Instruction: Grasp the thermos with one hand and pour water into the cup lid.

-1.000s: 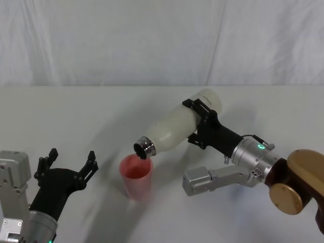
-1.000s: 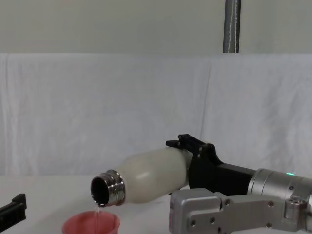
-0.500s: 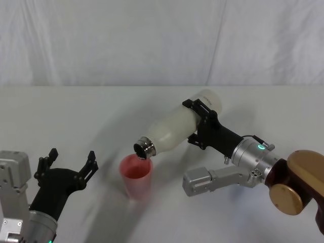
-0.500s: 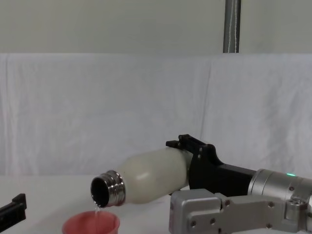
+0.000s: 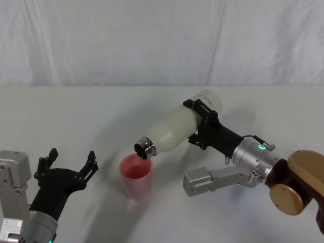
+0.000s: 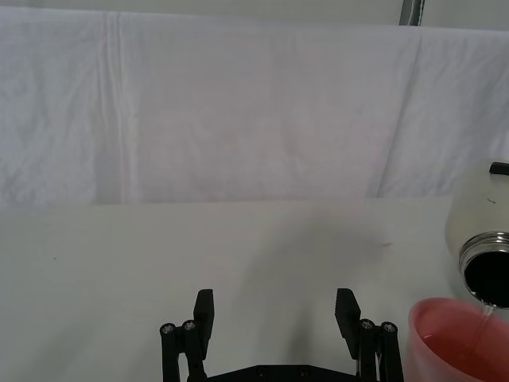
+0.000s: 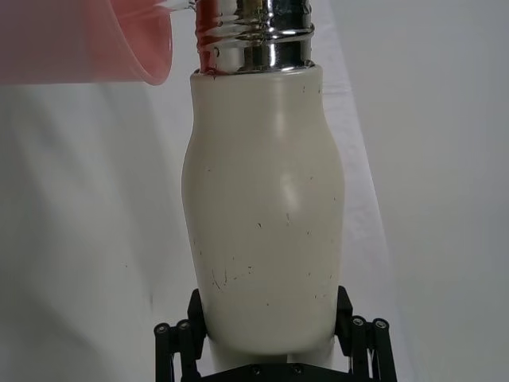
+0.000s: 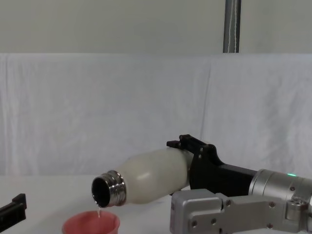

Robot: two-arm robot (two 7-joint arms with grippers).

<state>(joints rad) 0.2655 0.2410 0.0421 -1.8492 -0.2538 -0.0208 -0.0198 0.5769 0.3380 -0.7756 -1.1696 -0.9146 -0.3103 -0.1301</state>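
Thermos (image 5: 176, 127) barely shifted, clamped in right gripper (image 5: 201, 121), tipped over cup lid (image 5: 135, 175).

Smooth bottle, shiny neck, soft cloth

The thermos (image 7: 266, 223) is looking matt and cream with tiny dark specks, its steel neck shining. The cup lid (image 5: 135, 177) is looking like smooth pink plastic. White cloth (image 5: 162, 40) is hanging wrinkled behind.

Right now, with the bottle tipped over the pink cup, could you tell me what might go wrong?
The thin stream leaves the thermos neck right above the cup lid rim, so a small drift could spill water onto the table. The right gripper holds the smooth body near its base, so it might slip. The cup stands free and light; a nudge from the neck could tip it.
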